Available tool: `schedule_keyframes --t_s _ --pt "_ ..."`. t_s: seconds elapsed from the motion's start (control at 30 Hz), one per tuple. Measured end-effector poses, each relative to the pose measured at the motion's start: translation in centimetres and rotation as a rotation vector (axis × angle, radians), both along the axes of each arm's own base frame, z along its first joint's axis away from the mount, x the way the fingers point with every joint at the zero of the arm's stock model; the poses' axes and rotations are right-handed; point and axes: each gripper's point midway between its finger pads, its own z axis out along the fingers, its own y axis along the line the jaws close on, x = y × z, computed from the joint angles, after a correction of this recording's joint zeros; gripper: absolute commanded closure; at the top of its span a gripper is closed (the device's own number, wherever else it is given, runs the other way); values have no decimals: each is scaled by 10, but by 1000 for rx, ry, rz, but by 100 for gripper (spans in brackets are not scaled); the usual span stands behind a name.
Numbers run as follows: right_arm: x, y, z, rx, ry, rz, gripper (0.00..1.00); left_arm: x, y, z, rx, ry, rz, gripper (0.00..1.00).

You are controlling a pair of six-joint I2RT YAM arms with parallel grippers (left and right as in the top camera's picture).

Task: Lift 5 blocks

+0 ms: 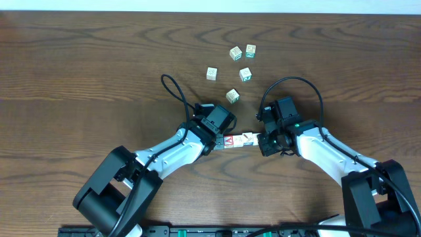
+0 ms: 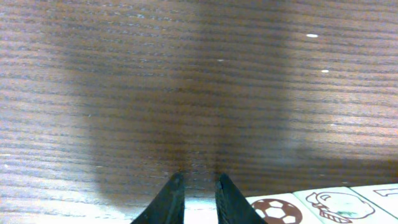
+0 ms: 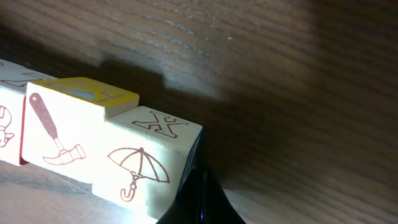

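On the wooden table (image 1: 79, 59), your right gripper (image 3: 199, 200) is resting clenched against the row of blocks (image 1: 238, 140); your left gripper (image 2: 199, 202) is hanging slightly parted, empty.

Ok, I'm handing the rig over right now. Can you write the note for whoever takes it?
Left end effector: fingers slightly parted, holding nothing, at the red "A" block end of the row.
Right end effector: shut, tip beside the umbrella block at the other end.
Blocks: short row between the arms; five loose blocks beyond it, farther away.
Done: row lined up.
Left: the lift; can't tell if the row is off the table.
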Motion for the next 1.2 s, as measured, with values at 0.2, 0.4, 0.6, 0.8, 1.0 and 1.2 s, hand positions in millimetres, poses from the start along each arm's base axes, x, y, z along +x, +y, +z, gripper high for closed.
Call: schedule_keyframes --t_s 0.2,0.4,0.6,0.8,1.0,1.2 --pt "-1 1 0 7 4 3 99 -2 1 -1 18 7 -29 81" --pt "-1 2 0 11 6 4 99 -3 1 -1 25 8 -45 89" --pt "-3 7 0 32 14 14 99 -4 1 -1 28 9 -52 93" --pt "-3 7 0 32 14 14 99 -4 0 -1 23 8 -54 92" --pt "-3 6 0 28 13 12 99 -4 -1 -1 15 11 -55 92" --pt "-4 5 0 26 20 0 99 -4 -3 -1 7 15 -58 93"
